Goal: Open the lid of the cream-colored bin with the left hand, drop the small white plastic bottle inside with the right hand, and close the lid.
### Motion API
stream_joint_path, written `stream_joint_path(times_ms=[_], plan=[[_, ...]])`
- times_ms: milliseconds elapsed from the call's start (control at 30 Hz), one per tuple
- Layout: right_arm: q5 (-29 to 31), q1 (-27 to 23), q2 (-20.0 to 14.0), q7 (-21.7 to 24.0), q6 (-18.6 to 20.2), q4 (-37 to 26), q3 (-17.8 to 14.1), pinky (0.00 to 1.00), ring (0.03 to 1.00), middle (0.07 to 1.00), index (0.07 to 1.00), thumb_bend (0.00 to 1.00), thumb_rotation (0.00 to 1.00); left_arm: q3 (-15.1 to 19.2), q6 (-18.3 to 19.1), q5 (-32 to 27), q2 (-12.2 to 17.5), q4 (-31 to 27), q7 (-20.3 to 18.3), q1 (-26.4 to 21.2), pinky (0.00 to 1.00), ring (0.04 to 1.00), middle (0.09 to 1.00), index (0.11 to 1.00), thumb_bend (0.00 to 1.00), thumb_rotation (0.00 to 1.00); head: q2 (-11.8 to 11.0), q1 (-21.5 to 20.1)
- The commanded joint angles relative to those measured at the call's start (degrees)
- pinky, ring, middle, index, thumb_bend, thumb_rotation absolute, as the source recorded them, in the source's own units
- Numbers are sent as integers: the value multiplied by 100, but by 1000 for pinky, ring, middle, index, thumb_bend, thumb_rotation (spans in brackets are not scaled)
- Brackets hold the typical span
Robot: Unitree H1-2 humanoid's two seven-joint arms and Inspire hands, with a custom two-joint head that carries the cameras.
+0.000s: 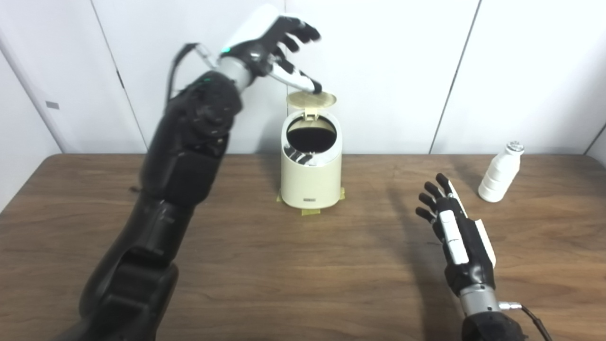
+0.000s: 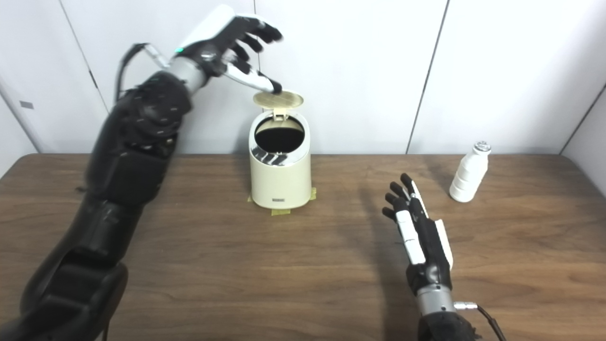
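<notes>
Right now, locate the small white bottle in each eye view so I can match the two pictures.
Left eye view: the white bottle stands upright at far right on the table.
Right eye view: it stands right of centre, nearer the middle.
Shared landmark: the cream bin, lid up, left of the bottle.

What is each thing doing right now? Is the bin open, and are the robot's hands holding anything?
bin: upright on the table, mouth open, dark inside.
lid: flipped up at the back.
small white bottle: upright on the table, cap on, not held.
left hand: raised, fingers spread, one fingertip at the lid's edge.
right hand: open, empty, low over the table, apart from the bottle.
</notes>
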Motion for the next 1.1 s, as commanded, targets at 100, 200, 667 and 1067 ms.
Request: stream_joint_path(times_ms=[100,200,667,1067], plan=[[-130,-108,-121,-57,-6,-265,-80,793,865,900,926,574,819,351,-199,-434,-39,-223,733,656,572,705,747,783,643,281,30,-18],[-6,-73,-137,-46,14,-363,-158,770,850,887,930,525,708,627,-221,-871,-181,-353,996,1151,606,725,768,808,548,346,40,-34],[192,-104,-122,-169,557,-1041,-359,723,827,861,922,613,397,1018,-598,-2323,-362,-914,1266,2857,796,831,877,916,448,753,74,-121],[-621,99,-508,-381,1062,-1522,-614,707,788,828,881,718,253,870,-712,-2614,-539,-943,1590,3426,828,886,924,962,524,918,208,-682]])
